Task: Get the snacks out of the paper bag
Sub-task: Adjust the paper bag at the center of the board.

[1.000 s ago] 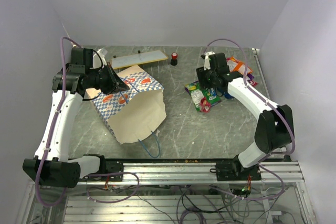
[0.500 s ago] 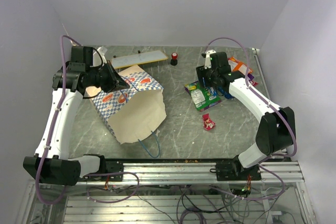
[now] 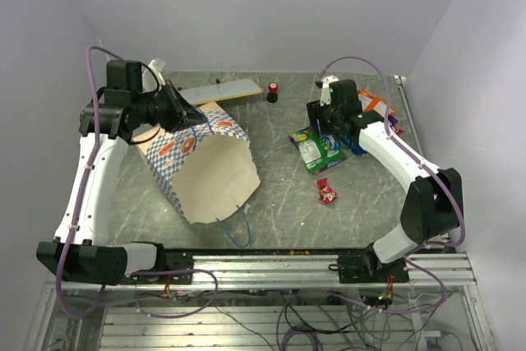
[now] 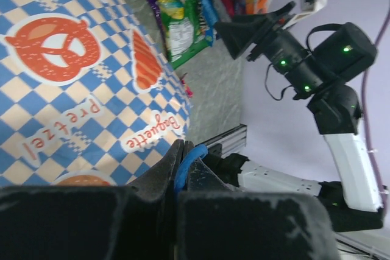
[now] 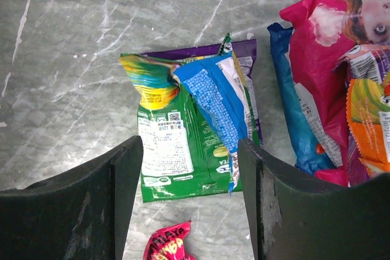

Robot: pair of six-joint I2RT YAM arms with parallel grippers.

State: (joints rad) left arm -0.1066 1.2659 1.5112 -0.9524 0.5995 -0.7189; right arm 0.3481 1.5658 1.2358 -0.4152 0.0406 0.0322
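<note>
The right gripper [image 5: 187,150] has dropped the tiny red wrapper [image 5: 167,245] just behind its parted fingers [image 5: 79,211]: one more snack is out. The left gripper [image 4: 181,150] still pinches the blue cord handle [image 4: 190,158] of the paper bag [image 4: 73,59].

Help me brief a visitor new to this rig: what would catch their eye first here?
The blue-and-white checkered paper bag on the left, held up by its blue cord in the shut left gripper. Then the bright snacks heaped on the right, with the open right gripper above a green packet and a small red wrapper lying apart, nearer the arms.
</note>
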